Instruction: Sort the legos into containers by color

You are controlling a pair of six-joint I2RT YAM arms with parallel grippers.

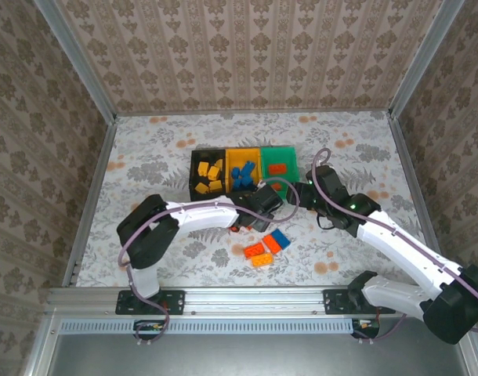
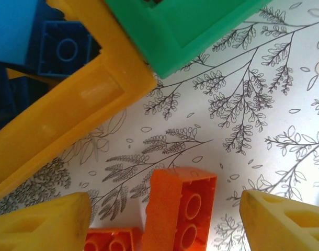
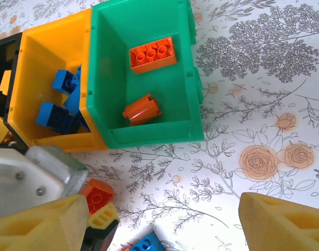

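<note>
The left gripper (image 2: 164,219) stands spread wide on either side of a red-orange brick (image 2: 183,204) without touching it, I think in order to pick it for the green bin (image 3: 154,137), where two red-orange bricks (image 3: 152,54) already lie. The right gripper (image 3: 162,222) is also spread, and it is empty. There are three bins: blue bricks (image 3: 50,115) fill the yellow-orange bin (image 3: 57,142), and yellow bricks (image 1: 214,172) the black bin (image 1: 193,176).

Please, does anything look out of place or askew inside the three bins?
Nothing is spilled or broken. In the green bin, the tipped brick rests at a tilt, while the flat brick lies studs down. Also, the blue bricks sit in the yellow bin, so brick and bin colours do not match there.
</note>
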